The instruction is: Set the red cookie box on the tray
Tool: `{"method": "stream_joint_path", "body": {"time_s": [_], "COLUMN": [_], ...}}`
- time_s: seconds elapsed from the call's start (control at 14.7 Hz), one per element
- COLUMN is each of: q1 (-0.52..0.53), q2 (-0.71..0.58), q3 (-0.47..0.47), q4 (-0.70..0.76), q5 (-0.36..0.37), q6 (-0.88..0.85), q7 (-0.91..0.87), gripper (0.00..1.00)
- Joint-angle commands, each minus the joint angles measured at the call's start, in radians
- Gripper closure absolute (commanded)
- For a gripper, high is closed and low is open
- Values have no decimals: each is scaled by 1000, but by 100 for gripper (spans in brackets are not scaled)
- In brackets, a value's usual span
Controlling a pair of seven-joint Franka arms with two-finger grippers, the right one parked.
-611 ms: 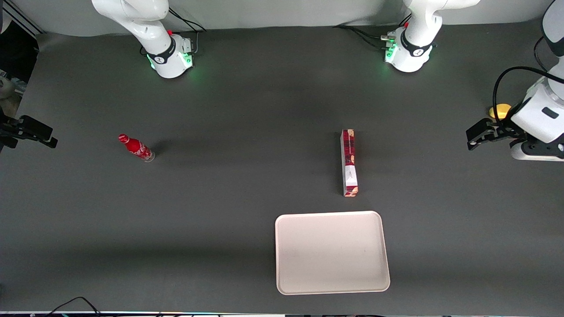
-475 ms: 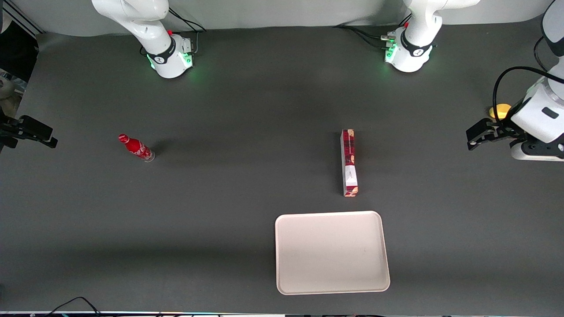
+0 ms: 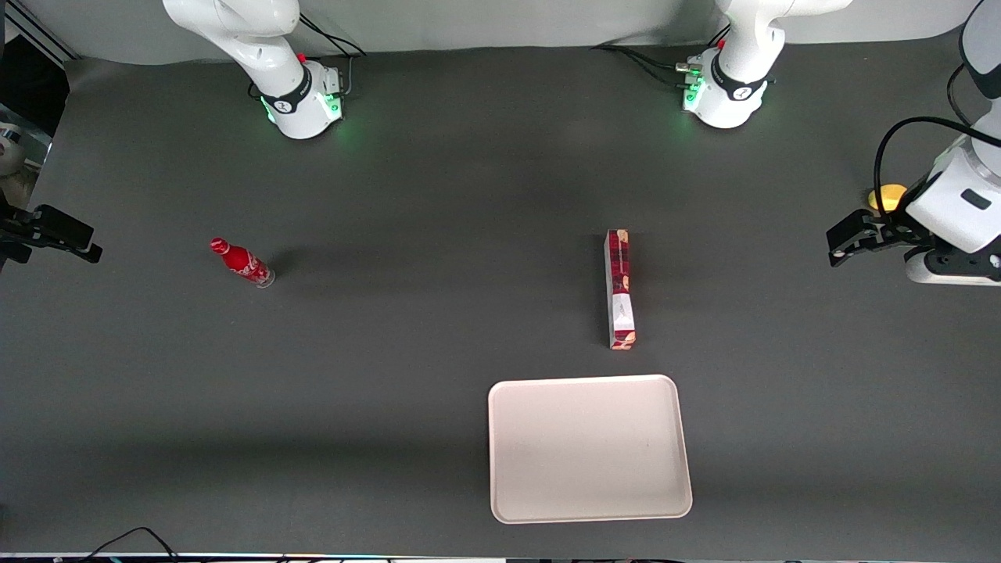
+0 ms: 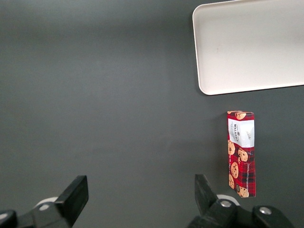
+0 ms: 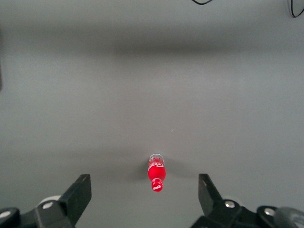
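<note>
still at the start: in the front frame, a soda bottle (image 3: 241, 263) stands at left, the tray (image 3: 500, 457) sits lower centre, the red cookie box (image 3: 619, 289) lies just above it — off the tray — and the gripper (image 3: 841, 244) hangs at right edge, fingers spread, holding nothing. next, probably a reach to the box.

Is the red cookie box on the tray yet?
No. The red cookie box lies on the table, apart from the empty tray; the open hand is away from both.
</note>
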Motion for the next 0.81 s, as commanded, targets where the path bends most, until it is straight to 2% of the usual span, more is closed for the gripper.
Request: {"method": "stream_joint_path", "body": {"time_s": [0.0,0.75], "q1": [-10,-12], "q2": [8,5], "q3": [6,4], "q4": [22,13], "q5": [2,2], "q6": [-19,-42], "q7": [11,8], "gripper": [0,0]}}
